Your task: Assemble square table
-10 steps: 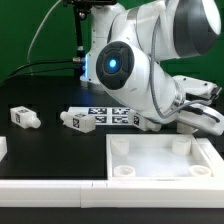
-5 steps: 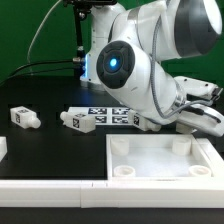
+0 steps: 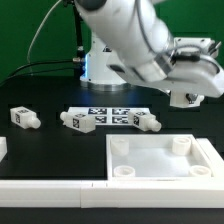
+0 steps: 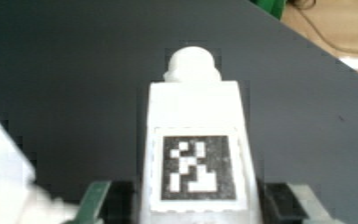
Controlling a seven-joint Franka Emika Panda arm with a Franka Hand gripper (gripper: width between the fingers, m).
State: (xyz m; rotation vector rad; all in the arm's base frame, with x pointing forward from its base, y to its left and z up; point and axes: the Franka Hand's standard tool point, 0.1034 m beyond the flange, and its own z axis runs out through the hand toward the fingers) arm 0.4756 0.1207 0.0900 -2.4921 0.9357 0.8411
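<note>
The white square table top, with a raised rim and round corner sockets, lies at the front on the exterior view's right. My gripper hangs above its far right corner, shut on a white leg. In the wrist view this leg sits between the two fingers, its tag facing the camera and its rounded peg pointing away from the gripper. Three more tagged legs lie on the black table: one at the left, one in the middle and one right of the middle.
The marker board lies flat behind the two middle legs. A long white bar runs along the front edge. A small white part shows at the left edge. The robot base stands at the back.
The arm has swung up and back from low over the table's right side. The gripper now hangs higher with the leg, and the legs by the marker board are uncovered.
</note>
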